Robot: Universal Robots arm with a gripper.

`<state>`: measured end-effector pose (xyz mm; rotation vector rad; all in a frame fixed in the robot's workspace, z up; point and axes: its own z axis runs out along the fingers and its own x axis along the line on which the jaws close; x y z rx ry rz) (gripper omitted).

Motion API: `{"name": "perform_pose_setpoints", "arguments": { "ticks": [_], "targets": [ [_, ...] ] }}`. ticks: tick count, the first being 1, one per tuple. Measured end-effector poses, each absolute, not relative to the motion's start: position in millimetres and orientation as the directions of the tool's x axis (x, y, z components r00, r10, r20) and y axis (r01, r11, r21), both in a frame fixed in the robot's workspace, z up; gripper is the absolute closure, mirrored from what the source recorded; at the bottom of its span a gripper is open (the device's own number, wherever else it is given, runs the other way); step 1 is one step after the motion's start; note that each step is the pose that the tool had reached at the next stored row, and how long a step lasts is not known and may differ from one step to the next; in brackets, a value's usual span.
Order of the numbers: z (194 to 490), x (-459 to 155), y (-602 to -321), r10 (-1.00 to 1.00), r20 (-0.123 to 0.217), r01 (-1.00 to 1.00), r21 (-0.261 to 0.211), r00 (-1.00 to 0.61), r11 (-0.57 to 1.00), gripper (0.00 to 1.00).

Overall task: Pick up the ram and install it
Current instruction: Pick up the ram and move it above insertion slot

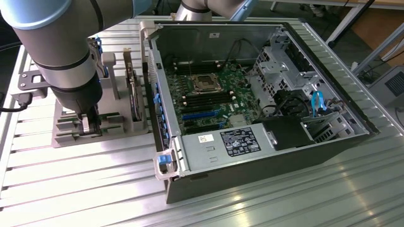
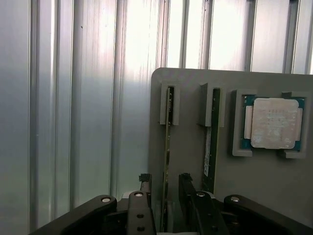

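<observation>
hand (image 2: pixel 165 180) open a little, astride ram (image 2: pixel 167 132)

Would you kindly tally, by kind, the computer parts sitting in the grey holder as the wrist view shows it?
Ram sticks: 2
Processor chip: 1
Total: 3

Open computer case (image 1: pixel 208 35) beside grey holder (image 2: pixel 274 181) with processor chip (image 2: pixel 274 122).
</observation>
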<state>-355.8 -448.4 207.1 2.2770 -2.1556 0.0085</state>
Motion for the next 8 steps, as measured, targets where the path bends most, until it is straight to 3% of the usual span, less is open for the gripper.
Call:
{"name": "perform_pose_setpoints", "arguments": {
  "ticks": [5,8],
  "targets": [
    [207.1,-355.8,-448.4,-0.998,0.008,-0.999,0.001,0.055,-0.055,0.65],
    [207.1,-355.8,-448.4,-0.998,0.008,-0.999,0.001,0.055,-0.055,0.79]
  ]
}}
